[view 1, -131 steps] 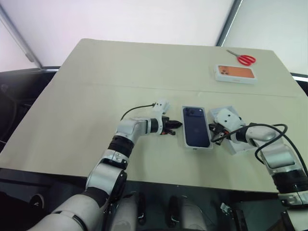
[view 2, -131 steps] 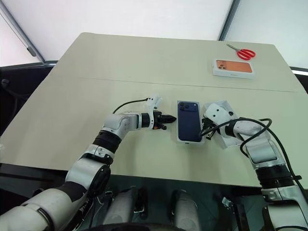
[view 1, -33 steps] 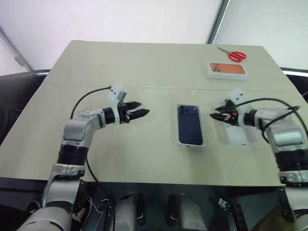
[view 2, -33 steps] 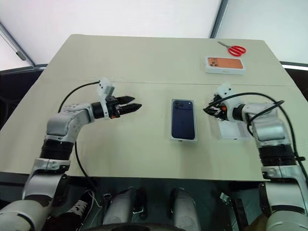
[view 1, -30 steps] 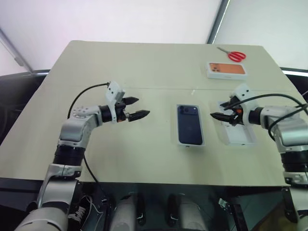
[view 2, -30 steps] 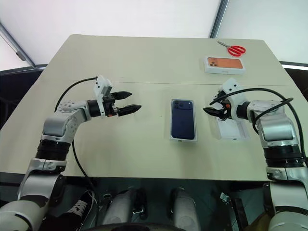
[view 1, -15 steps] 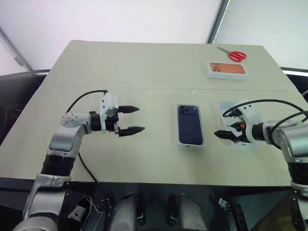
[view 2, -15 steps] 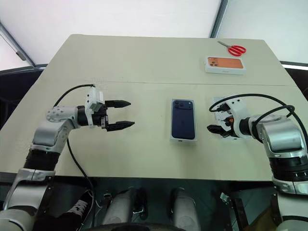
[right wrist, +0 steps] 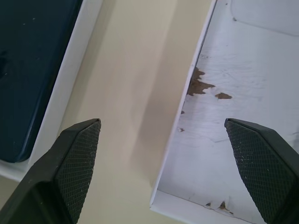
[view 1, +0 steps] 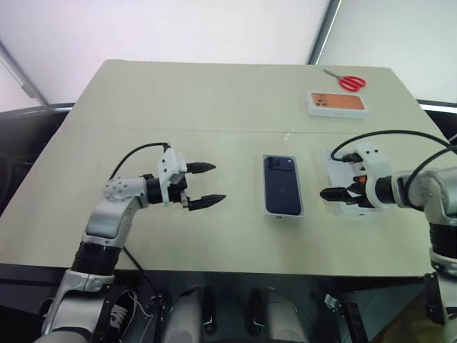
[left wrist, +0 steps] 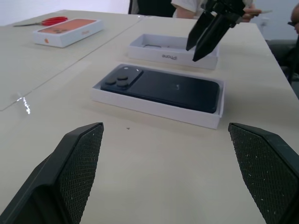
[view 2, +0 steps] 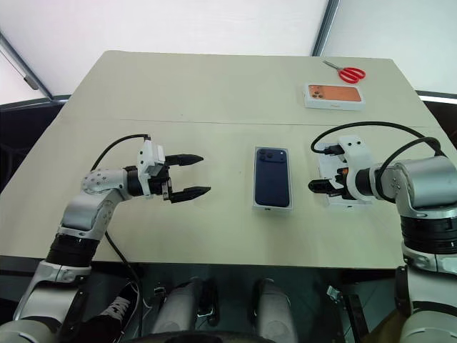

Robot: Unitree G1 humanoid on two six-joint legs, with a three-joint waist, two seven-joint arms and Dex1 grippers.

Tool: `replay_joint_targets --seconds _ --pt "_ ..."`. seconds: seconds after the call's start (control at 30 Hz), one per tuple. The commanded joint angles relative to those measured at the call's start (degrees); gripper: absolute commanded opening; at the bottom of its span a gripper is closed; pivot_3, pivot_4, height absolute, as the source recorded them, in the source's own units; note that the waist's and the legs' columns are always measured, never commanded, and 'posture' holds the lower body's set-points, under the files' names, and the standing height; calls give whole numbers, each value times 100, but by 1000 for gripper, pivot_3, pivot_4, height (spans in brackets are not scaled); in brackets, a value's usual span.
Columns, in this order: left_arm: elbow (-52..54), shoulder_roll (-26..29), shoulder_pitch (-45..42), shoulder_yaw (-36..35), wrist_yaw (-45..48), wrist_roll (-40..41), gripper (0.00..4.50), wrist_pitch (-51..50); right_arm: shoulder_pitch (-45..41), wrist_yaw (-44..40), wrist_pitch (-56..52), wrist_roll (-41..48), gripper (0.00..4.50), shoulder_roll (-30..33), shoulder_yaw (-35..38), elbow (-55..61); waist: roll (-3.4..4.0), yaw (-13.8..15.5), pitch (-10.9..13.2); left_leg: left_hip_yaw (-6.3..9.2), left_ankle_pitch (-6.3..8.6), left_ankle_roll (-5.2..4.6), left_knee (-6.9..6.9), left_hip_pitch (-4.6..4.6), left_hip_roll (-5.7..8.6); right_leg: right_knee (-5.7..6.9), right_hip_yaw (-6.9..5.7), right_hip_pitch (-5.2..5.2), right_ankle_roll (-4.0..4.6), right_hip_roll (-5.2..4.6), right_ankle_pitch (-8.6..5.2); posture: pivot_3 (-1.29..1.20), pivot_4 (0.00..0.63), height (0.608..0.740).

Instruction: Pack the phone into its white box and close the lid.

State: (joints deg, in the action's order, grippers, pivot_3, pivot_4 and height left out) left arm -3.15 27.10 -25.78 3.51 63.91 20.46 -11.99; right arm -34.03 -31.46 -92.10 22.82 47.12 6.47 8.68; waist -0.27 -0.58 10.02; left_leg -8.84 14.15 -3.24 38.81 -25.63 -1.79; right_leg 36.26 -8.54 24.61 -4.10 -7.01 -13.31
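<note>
The phone (view 1: 283,185) lies in the white box (left wrist: 154,105) between both wide-open hands; right hand (view 2: 319,186) is over the lid (right wrist: 243,107).

Matt phone (left wrist: 161,88), white cardboard lid (right wrist: 243,121)

Beige flat desk (view 1: 178,100), shallow white cardboard box (view 1: 283,212) holding dark navy phone (view 1: 283,185) at centre, open white lid shell (view 1: 341,207) just right, orange-printed phone box (view 1: 337,103) and red-handled scissors (view 1: 348,81) at far right

Right gripper (right wrist: 163,168) fingers spread wide over the open lid's edge, beside the phone (right wrist: 28,70) in its white box (right wrist: 79,60)
</note>
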Motion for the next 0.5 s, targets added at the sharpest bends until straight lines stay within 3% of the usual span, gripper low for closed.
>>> replay_joint_targets --seconds 0.03,0.13,0.37,0.5 --pt "304 -18 43 2 -161 -29 4500 113 -88 357 -40 3 4439 -98 27 28 0 -9 0 0 0 0 0 0 0 0 0 0 0 1 0 0 150 738" --pt "374 -29 89 4 -235 -6 4500 79 -68 601 -40 -12 3636 -308 122 -59 0 -9 0 -2 -1 1 0 0 -2 0 1 1 -1 4 0 0 150 738" --pt "316 -41 -12 -27 -343 34 4500 33 148 1054 -40 31 26 -700 235 128 -1 -3 -1 -5 -1 0 1 -1 -2 0 1 -1 -1 8 0 0 150 738" --pt "260 -37 -91 -44 -364 66 4500 -24 153 1286 -40 -47 26 -841 396 19 -1 -9 -1 -5 0 0 0 2 -4 0 2 -2 -1 12 0 0 150 738"
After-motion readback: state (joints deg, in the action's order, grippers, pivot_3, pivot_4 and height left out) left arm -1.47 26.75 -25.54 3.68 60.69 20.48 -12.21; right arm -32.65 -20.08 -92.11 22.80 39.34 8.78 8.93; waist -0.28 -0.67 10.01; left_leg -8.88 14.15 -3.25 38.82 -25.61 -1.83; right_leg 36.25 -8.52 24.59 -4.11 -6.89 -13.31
